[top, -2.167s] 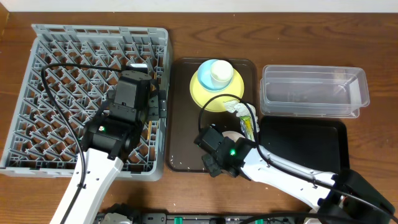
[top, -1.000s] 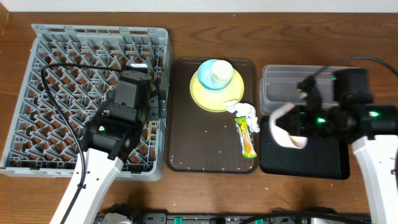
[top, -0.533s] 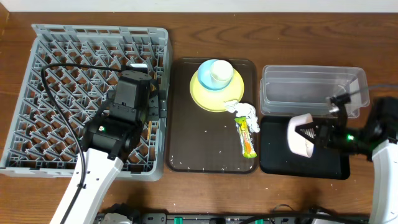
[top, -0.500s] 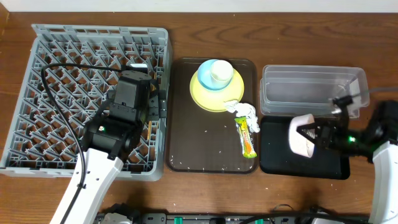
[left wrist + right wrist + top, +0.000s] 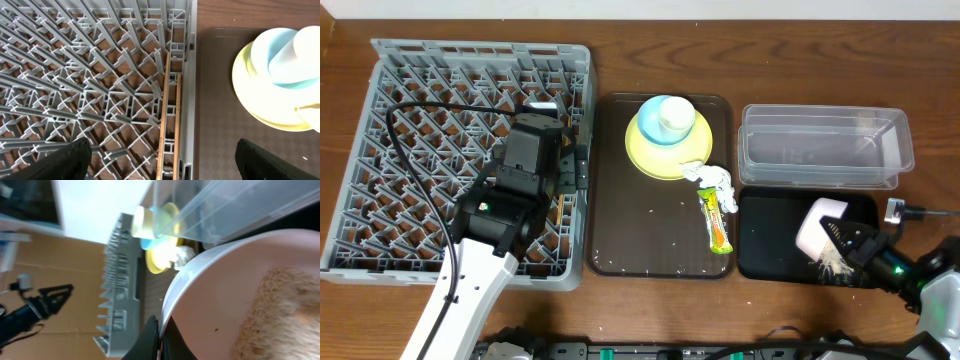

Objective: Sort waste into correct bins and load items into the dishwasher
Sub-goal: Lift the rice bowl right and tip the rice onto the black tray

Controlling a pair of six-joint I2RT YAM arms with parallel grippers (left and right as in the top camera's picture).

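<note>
Watching the overhead feed, I see my right gripper [image 5: 853, 243] clamped on the rim of the small white bowl [image 5: 819, 225], which is tipped on its side over the shallow black rectangular tray [image 5: 770, 250]. Pale rice-like crumbs [image 5: 832, 262] are pouring onto that tray, right at the bowl's mouth. The right wrist camera shows more of them clinging to the bowl's inner wall [image 5: 272, 310].

The clear rectangular plastic tub [image 5: 825, 150] sits just behind the black tray.

On the dark brown serving tray [image 5: 640, 230], the light blue cup [image 5: 670, 118] stands on the round yellow plate [image 5: 648, 150]. The crumpled white tissue [image 5: 712, 178] touches the plate's near edge. The yellow-green snack wrapper [image 5: 718, 220] lies just below the tissue; its print is too small for me to read.

My left gripper [image 5: 162, 147] hangs spread wide and empty over the right edge of the large grey plastic dish rack [image 5: 420, 100]. The thin wooden chopsticks [image 5: 167, 120] lie directly under it, in the rack's edge channel.
</note>
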